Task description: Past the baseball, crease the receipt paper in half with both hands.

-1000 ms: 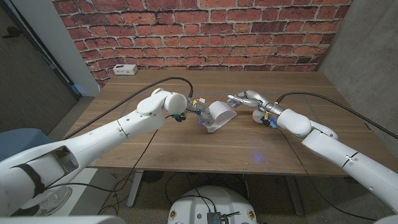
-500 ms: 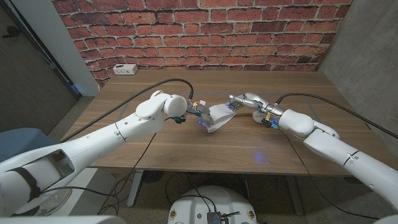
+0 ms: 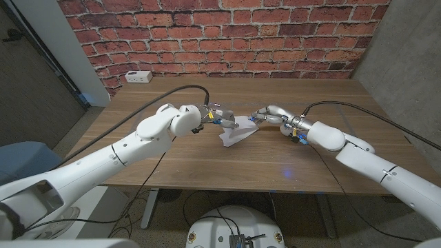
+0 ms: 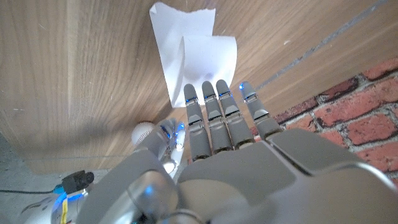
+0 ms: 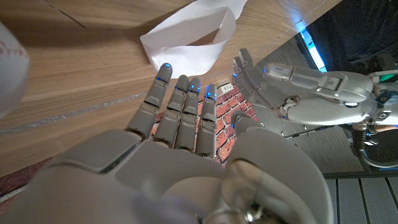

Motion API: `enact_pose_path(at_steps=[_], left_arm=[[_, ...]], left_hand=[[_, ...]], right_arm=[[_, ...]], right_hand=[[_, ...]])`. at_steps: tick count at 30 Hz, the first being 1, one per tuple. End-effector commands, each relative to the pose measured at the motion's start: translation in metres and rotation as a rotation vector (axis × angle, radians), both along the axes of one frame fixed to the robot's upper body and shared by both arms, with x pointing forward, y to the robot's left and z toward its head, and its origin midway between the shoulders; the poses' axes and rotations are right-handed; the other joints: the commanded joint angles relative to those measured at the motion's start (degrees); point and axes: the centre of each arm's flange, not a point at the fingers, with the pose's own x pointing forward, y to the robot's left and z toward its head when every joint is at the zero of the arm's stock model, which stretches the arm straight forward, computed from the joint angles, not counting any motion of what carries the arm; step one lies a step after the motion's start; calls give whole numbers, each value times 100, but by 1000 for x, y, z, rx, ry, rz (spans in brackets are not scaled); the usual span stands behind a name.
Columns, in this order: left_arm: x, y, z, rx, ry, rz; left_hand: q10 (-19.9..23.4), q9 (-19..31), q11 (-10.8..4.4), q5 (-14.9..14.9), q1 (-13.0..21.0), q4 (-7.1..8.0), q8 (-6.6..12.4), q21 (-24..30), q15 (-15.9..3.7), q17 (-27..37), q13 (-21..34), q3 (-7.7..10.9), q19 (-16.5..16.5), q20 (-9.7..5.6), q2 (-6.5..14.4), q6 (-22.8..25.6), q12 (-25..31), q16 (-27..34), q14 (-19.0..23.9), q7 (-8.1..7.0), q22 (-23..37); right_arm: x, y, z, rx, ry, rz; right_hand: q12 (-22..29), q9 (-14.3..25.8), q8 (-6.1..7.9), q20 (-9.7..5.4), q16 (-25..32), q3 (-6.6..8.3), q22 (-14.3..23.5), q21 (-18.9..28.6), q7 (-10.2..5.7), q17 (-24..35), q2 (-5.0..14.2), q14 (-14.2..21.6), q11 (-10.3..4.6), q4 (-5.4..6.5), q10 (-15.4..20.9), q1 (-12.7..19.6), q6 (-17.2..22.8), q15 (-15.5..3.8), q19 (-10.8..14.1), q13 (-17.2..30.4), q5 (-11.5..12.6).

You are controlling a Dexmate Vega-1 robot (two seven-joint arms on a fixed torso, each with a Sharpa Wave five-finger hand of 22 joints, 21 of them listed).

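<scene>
The white receipt paper (image 3: 234, 132) lies on the wooden table (image 3: 310, 162), folded over into a low loop (image 4: 208, 53). My left hand (image 3: 220, 118) reaches in from its left, and its straight fingers (image 4: 208, 102) hover above the folded part's edge. From the other side my right hand (image 3: 267, 114) comes in with its fingers (image 5: 180, 93) stretched out, tips just short of the paper loop (image 5: 186, 34). Neither hand grips anything. A white baseball (image 5: 9, 68) with red stitching sits close beside my right hand. Across the paper stands my left hand (image 5: 292, 84).
A small white box (image 3: 139, 76) sits at the table's back left corner by the brick wall. Black cables (image 3: 193, 88) run over the table along both arms. Bare wood lies in front of the paper and to the right.
The paper loop, raised between the hands a second ago, has come down lower onto the table. My left hand has risen, while my right hand has barely moved.
</scene>
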Motion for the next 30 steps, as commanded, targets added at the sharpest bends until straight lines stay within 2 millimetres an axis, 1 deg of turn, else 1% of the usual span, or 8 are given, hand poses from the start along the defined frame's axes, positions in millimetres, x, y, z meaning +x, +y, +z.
enact_pose_path(at_steps=[1,8,13,17,22,25,26,30], left_arm=[[-27,7,10,-97,-248,-116],[-1,10,9,10,-106,107],[23,17,6,21,47,175],[36,21,2,23,97,190],[48,23,-1,23,135,194],[52,23,-2,26,130,184],[52,23,-2,25,121,182],[55,24,0,16,134,174]], left_hand=[[-23,86,-41,29,138,-34,62,87,-47,140,115,-44,6,-31,269,-153,69,101,-14,-79,44],[-236,122,62,-69,-214,205,68,194,31,153,255,-488,-80,-47,-140,-197,50,-67,-427,249,98],[-439,-10,19,-36,-521,327,-146,161,-11,-49,161,-695,-261,-58,-362,-523,-93,-274,-648,273,81],[-815,-133,-151,19,-751,527,-281,62,-141,-250,24,-739,-513,-36,-267,-907,-302,-487,-1023,161,21],[-1731,-227,-245,69,-934,807,-344,-148,-88,-365,-171,-733,-957,17,-175,-1907,-493,-596,-1885,-24,-84],[-2222,-247,-289,82,-925,862,-356,-221,-162,-383,-240,-698,-1079,27,-158,-2490,-507,-590,-2244,-154,-115],[-2601,-254,-386,78,-916,875,-343,-293,-148,-387,-276,-685,-1219,6,-164,-2816,-507,-578,-2485,-299,-126],[-3058,-263,-496,71,-884,862,-369,-389,-84,-393,-310,-657,-1385,7,-183,-3525,-477,-578,-2847,-507,-134]], right_arm=[[0,-3,-1,-5,-30,-35],[-4,-4,1,12,-39,-29],[-6,-6,2,18,-46,-34],[-7,-7,3,22,-48,-39],[-7,-9,3,24,-52,-45],[-7,-10,3,29,-51,-48],[-6,-10,3,30,-52,-50],[-5,-12,3,36,-52,-53]], right_hand=[[26,5,2,-5,46,67,7,3,9,19,-1,-17,22,-27,6,99,24,20,0,17,-42],[31,5,7,-3,72,88,8,7,27,31,-30,-14,49,-68,9,125,37,54,22,18,-65],[36,5,9,5,86,95,8,4,37,39,-41,-14,55,-86,15,134,41,59,22,19,-77],[42,6,9,13,102,88,8,1,43,48,-73,-12,65,-103,24,130,41,65,23,20,-95],[43,6,11,21,112,85,8,-6,48,47,-102,-5,68,-121,20,127,46,75,13,20,-107],[46,6,10,22,115,86,8,-11,49,47,-109,-6,71,-128,24,125,45,71,5,20,-111],[47,6,10,23,116,85,7,-11,50,46,-117,-3,59,-134,26,126,46,75,7,20,-114],[49,6,12,27,118,90,7,-12,54,44,-125,-4,63,-150,29,134,50,81,10,21,-116]])
